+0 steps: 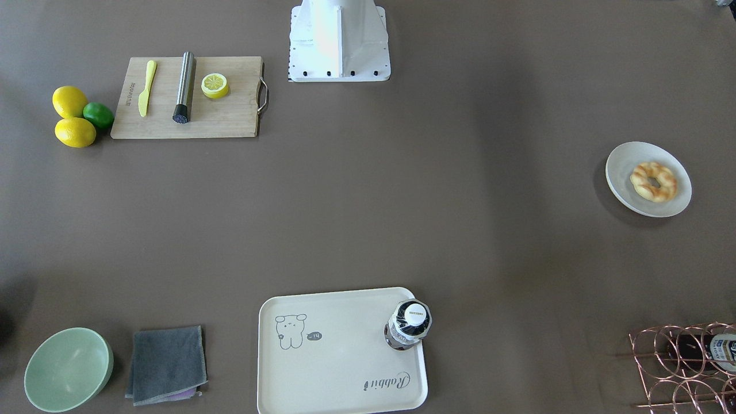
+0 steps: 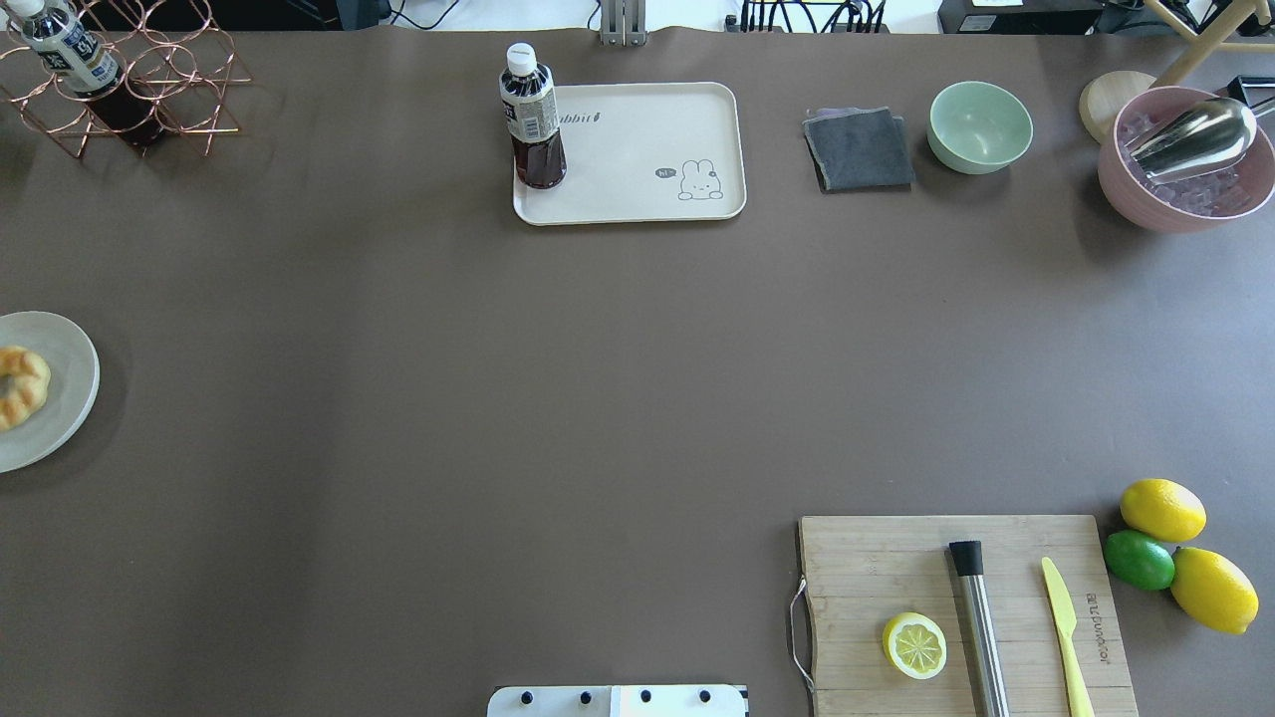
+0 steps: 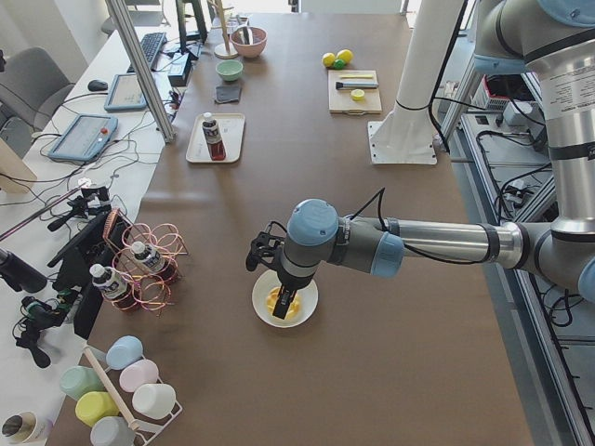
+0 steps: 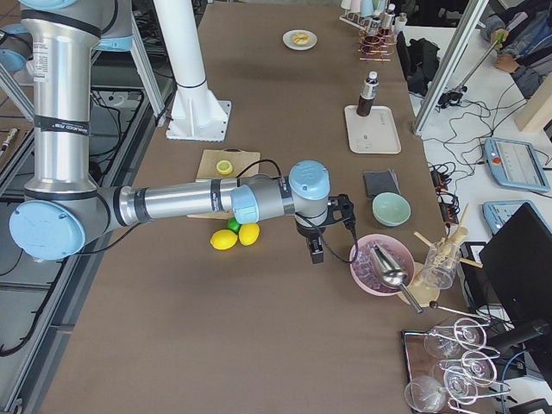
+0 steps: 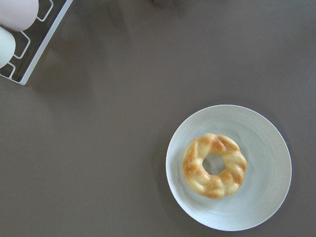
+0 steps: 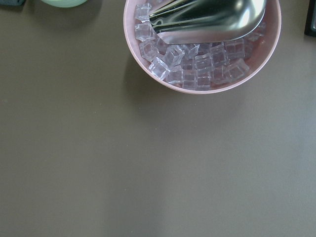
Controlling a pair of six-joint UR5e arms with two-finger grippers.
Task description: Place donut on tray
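Note:
The donut (image 5: pixel 214 165), a golden twisted ring, lies on a round off-white plate (image 5: pixel 256 128) at the table's end on my left; it also shows in the front view (image 1: pixel 654 181) and the overhead view (image 2: pixel 20 386). The cream rabbit tray (image 1: pixel 339 368) lies at the far middle edge (image 2: pixel 647 149). A dark drink bottle (image 2: pixel 533 119) stands upright on one corner of it. My left gripper (image 3: pixel 285 299) hangs over the plate, right above the donut; I cannot tell if it is open or shut. My right gripper (image 4: pixel 316 252) hovers beside the pink ice bowl; I cannot tell its state.
A wooden cutting board (image 2: pixel 966 617) with a lemon half, a metal tube and a yellow knife lies near the robot's right. Two lemons and a lime (image 2: pixel 1139 559) lie beside it. A green bowl (image 2: pixel 980 126), a grey cloth (image 2: pixel 859 149), the pink ice bowl (image 2: pixel 1185 159) and a copper bottle rack (image 2: pixel 129 80) line the far edge.

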